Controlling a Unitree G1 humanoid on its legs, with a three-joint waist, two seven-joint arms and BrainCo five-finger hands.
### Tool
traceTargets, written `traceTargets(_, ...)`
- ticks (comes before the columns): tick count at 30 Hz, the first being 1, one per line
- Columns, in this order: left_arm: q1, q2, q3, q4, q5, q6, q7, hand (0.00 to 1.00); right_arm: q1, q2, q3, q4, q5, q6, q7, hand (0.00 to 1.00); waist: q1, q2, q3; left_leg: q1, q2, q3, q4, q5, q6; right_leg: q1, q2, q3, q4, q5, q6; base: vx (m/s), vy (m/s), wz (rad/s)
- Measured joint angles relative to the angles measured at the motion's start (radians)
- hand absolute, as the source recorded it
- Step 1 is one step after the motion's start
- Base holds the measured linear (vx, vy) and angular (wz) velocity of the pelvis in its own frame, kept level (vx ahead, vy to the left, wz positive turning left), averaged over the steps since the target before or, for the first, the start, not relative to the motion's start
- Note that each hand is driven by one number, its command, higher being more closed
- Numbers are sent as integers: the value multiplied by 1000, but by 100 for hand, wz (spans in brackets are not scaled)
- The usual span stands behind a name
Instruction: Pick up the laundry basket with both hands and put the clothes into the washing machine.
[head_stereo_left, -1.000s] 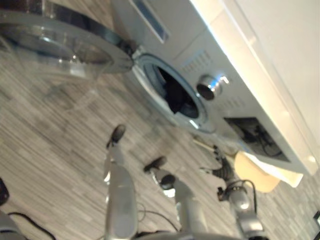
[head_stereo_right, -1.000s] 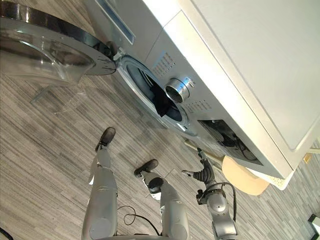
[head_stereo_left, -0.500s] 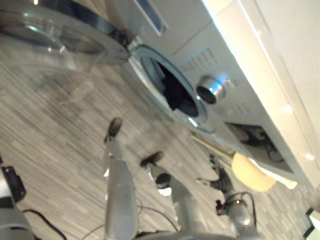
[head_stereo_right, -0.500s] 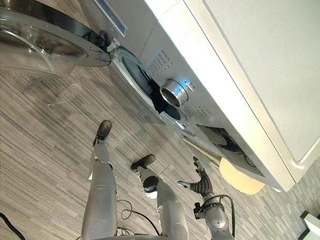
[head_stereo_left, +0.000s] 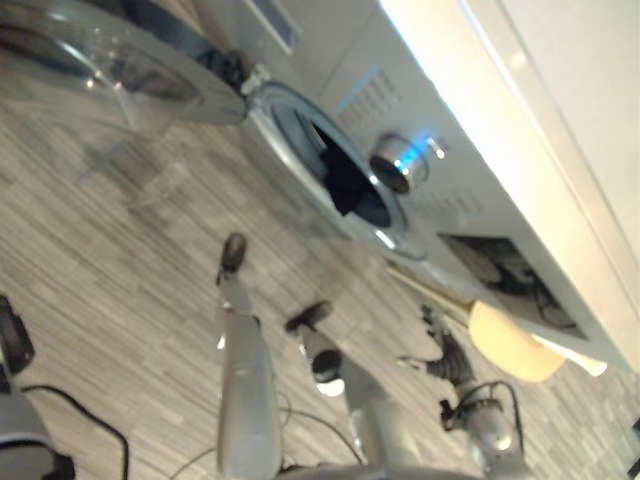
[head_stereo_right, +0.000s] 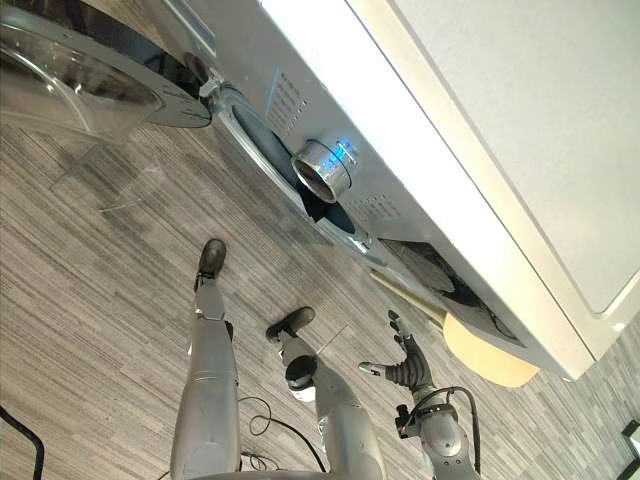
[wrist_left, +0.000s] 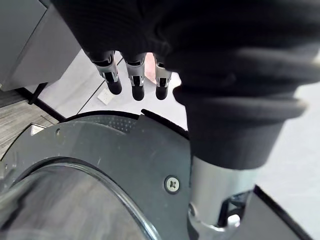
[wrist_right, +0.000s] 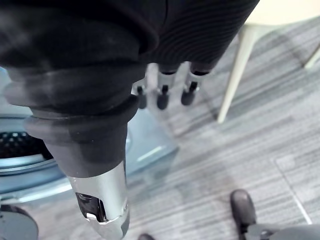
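Right eye view shifts with our head, not the scene: our right hand (head_stereo_right: 407, 371) and left hand (wrist_left: 137, 80) stay relaxed and empty, dark clothes (head_stereo_left: 345, 186) already inside the washing machine (head_stereo_right: 300, 100), so loading looks finished.

A: The washing machine door (head_stereo_right: 70, 85), beyond the right hand (head_stereo_right: 405, 368)?
B: Clear glossy bowl, dark shiny rim. The knob (head_stereo_right: 322, 170) is polished metal.
A: And beside the hand?
B: Stool seat (head_stereo_right: 490, 352), smooth matt beige; floor (head_stereo_right: 90, 300), matt grey woodgrain.
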Motion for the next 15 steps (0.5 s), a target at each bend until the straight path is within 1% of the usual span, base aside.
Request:
traceTargets(2, -11, 0, -20, 0, 62, 11, -6, 0, 6, 0, 1, -14, 7, 2, 5, 0, 2, -1, -1, -4, 1, -2, 1, 0, 0, -3, 2, -2, 0, 0, 0, -21, 114, 1)
traceTargets(3, -23, 0, -28, 0, 113, 21, -26, 0, 12, -1, 1, -30, 25, 2, 8, 0, 0, -2, -5, -12, 1, -5, 3, 0, 0, -8, 4, -4, -2, 0, 0, -13, 104, 2)
traceTargets(5, -28, 0, -24, 9, 147, 22, -54, 0, 22, -1, 1, -52, 35, 1, 27, 0, -4, -2, -18, -31, 2, -7, 4, 1, 0, -24, 5, -5, -4, 1, -1, -17, 136, -1)
traceTargets(6, -27, 0, -19, 21, 150, 21, -63, 0, 22, -1, 3, -52, 35, 1, 29, 0, -6, -2, -18, -33, 3, -7, 7, 1, 0, -26, 5, -5, -6, 3, -1, -11, 176, -5)
traceTargets(8, -19, -3, 36, 48, 144, 18, -100, 0, 23, -1, 8, -51, 45, 16, 49, 0, -13, -2, -19, -37, 5, 1, 13, 1, 1, -26, 6, 1, -19, 14, -4, -3, 202, -6)
traceTargets(10, 2, -4, 60, 53, 133, 15, -117, 0, 23, -2, 14, -51, 45, 24, 52, 0, -16, -2, -22, -36, 5, 8, 16, 1, 1, -26, 4, 5, -20, 16, -4, 0, 142, -7)
traceTargets(11, 24, -4, 77, 53, 113, 17, -133, 0, 23, -3, 20, -51, 44, 38, 68, 0, -17, -3, -30, -34, 5, 15, 17, 1, 1, -26, 3, 10, -21, 16, -4, 2, 154, -8)
traceTargets(12, 50, -4, 88, 55, 90, 23, -164, 0, 23, -6, 21, -52, 44, 49, 82, 0, -19, -2, -46, -33, 5, 17, 17, 1, 1, -26, 3, 11, -23, 16, -4, 2, 150, -5)
traceTargets(13, 59, -4, 88, 57, 80, 30, -179, 0, 23, -10, 21, -54, 44, 56, 88, 0, -19, -1, -56, -32, 5, 18, 17, 1, 1, -25, 3, 12, -23, 16, -4, 4, 144, -1)
traceTargets(15, 131, -1, 88, 55, 46, 57, -241, 0, 26, -37, 20, -83, 45, 76, 110, 0, -20, 5, -97, -18, 4, 27, 14, 0, 1, -13, -1, 15, -24, 16, -4, 10, 151, 3)
